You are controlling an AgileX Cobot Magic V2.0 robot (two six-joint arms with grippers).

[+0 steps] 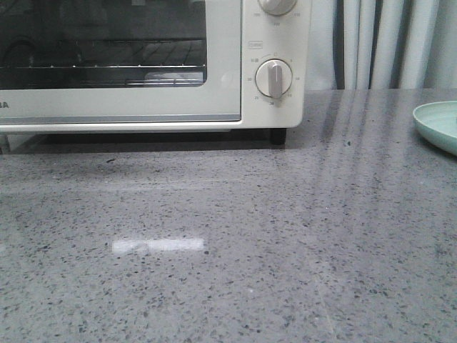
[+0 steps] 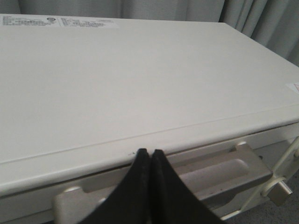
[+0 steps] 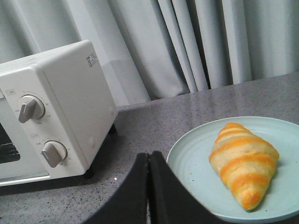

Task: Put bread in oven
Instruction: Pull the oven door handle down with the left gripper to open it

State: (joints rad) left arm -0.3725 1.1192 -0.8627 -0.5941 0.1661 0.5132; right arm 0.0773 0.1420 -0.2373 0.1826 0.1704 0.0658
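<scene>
**Bread waits on the plate, oven door shut**

Bread (image 3: 244, 166) lies on the green plate (image 3: 196, 154), right of the oven (image 1: 271, 43) on the surface (image 1: 228, 250), because the door is not yet open. My left end effector (image 2: 150, 154) is closed and empty, poised just above the door handle (image 2: 224, 170), likely to pull it down. My right end effector (image 3: 148, 156) is also closed and empty, beside the plate's rim, near the bread for a later pick

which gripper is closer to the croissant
Right. The right gripper, shut, sits just beside the green plate holding the croissant; the left gripper, shut, is over at the oven's door handle.
</scene>
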